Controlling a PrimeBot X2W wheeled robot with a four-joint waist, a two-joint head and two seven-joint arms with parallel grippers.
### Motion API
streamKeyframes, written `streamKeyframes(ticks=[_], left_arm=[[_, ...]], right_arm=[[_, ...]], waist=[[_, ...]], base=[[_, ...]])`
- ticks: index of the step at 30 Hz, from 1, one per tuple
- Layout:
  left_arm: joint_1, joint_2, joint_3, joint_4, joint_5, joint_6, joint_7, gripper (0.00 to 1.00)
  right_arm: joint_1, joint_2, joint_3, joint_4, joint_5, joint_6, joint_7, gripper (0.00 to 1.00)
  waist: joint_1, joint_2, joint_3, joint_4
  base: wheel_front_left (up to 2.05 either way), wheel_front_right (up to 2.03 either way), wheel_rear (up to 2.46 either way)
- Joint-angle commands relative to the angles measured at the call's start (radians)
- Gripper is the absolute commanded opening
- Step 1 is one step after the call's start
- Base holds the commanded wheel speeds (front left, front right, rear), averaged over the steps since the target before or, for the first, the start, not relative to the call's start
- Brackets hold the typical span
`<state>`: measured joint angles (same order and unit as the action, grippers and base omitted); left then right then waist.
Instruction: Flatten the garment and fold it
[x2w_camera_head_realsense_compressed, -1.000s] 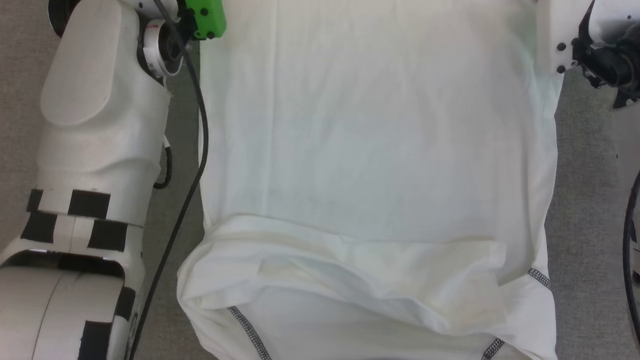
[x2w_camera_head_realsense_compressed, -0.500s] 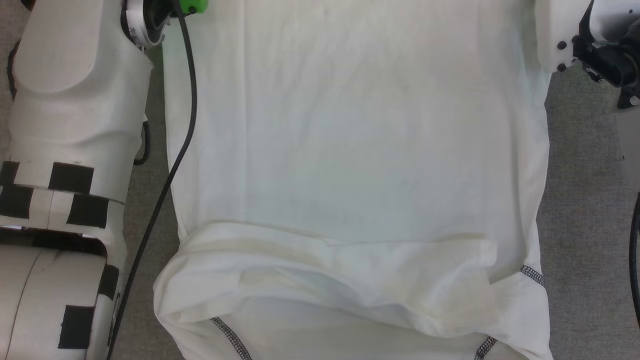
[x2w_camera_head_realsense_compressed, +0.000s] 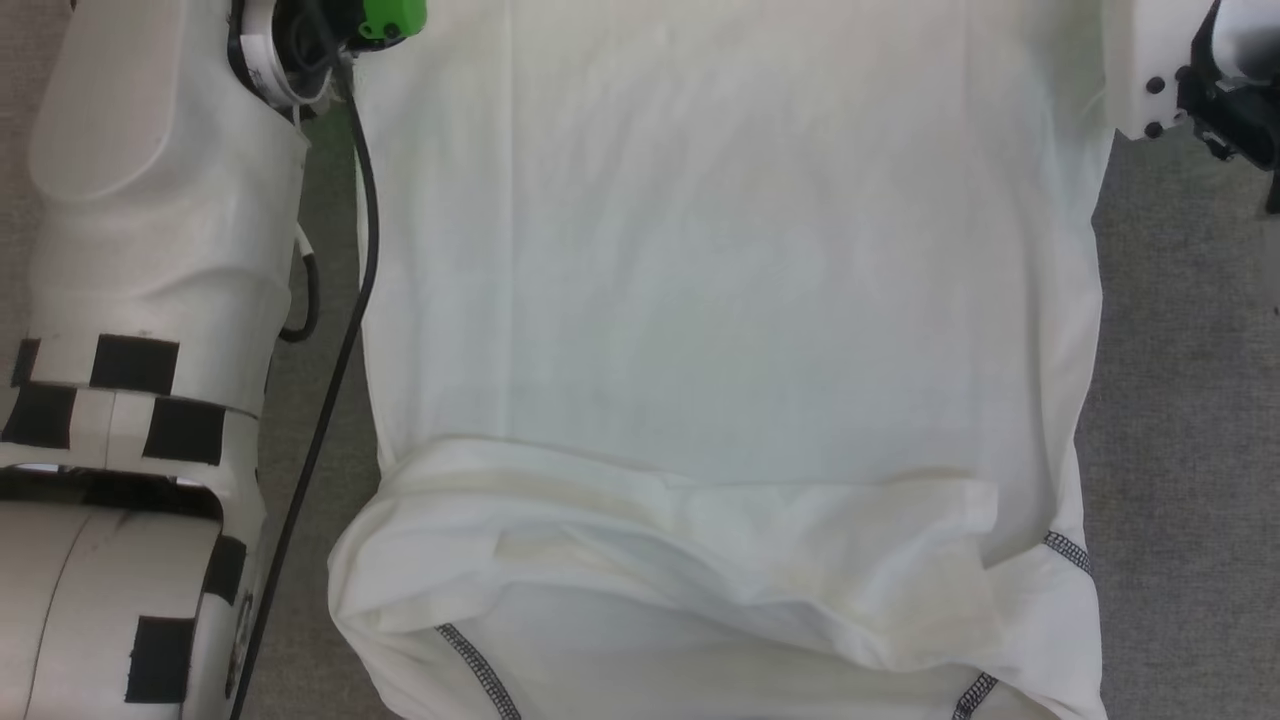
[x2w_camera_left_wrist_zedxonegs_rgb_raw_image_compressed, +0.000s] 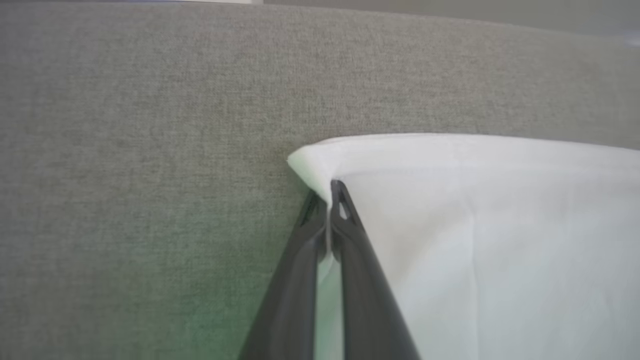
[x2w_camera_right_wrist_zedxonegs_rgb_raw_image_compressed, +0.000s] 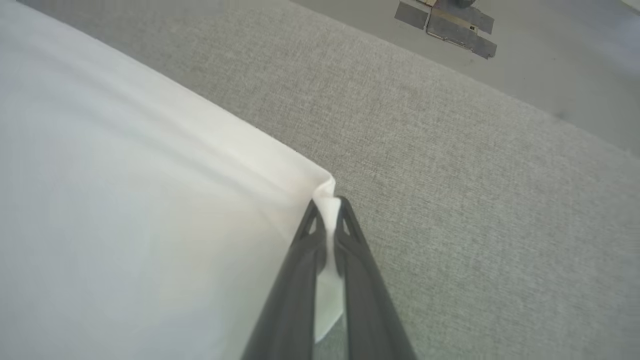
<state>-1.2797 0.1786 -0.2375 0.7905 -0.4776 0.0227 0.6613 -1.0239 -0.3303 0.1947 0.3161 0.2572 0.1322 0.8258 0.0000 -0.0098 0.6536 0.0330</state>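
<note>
On the grey surface (x2w_camera_head_realsense_compressed: 1190, 420), the white T-shirt (x2w_camera_head_realsense_compressed: 720, 300) lies spread across the middle, its near end bunched up and showing dark stitching (x2w_camera_head_realsense_compressed: 478, 668). The left tool (x2w_camera_left_wrist_zedxonegs_rgb_raw_image_compressed: 327, 197) is clamped on the shirt's far left corner. The right tool (x2w_camera_right_wrist_zedxonegs_rgb_raw_image_compressed: 329, 207) is clamped on its far right corner.

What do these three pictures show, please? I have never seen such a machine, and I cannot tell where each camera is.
A two-armed robot is folding laundry. The wide picture is from its head camera, looking down at a white T-shirt spread on a grey fabric surface. The pale forearm at the left is its left arm. The other two are from wrist cameras, each looking along its own tool. The left tool is shut on one shirt corner, the right tool on another.
</note>
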Motion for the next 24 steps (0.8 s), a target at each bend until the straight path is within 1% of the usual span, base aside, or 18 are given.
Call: streamKeyframes(ticks=[1,7,11,14,18,24], left_arm=[[0.026,-0.004,0.004,0.001,-0.01,-0.009,-0.003,0.0],[0.033,-0.008,0.048,-0.049,-0.076,-0.047,-0.036,0.0],[0.08,-0.011,0.071,-0.086,-0.124,-0.079,-0.039,0.0],[0.139,-0.009,0.077,-0.127,-0.156,-0.102,-0.03,0.0],[0.236,0.002,0.08,-0.205,-0.194,-0.121,-0.012,0.0],[0.409,0.015,0.09,-0.372,-0.257,-0.13,0.034,0.0]], right_arm=[[-0.001,-0.006,-0.009,0.005,0.007,-0.002,-0.011,0.0],[-0.002,-0.006,-0.041,0.013,0.012,-0.002,-0.042,0.0],[0.031,-0.007,-0.05,0.024,0.023,-0.002,-0.064,0.0],[0.077,-0.012,-0.049,0.026,0.039,-0.002,-0.08,0.0],[0.155,-0.022,-0.058,0.016,0.072,-0.002,-0.1,0.0],[0.312,-0.032,-0.088,-0.034,0.12,-0.002,-0.12,0.0]], waist=[[0.0,0.0096,-0.026,0.01],[0.0,0.0096,-0.101,0.02],[0.0,0.0096,-0.178,0.029],[0.0,0.0096,-0.237,0.038],[0.0,0.0096,-0.316,0.053],[0.0,0.0096,-0.432,0.076]], base=[[0.0,0.0,0.0],[0.0,0.0,0.0],[0.0,0.0,0.0],[0.0,0.0,0.0],[0.0,0.0,0.0],[0.0,0.0,0.0]])
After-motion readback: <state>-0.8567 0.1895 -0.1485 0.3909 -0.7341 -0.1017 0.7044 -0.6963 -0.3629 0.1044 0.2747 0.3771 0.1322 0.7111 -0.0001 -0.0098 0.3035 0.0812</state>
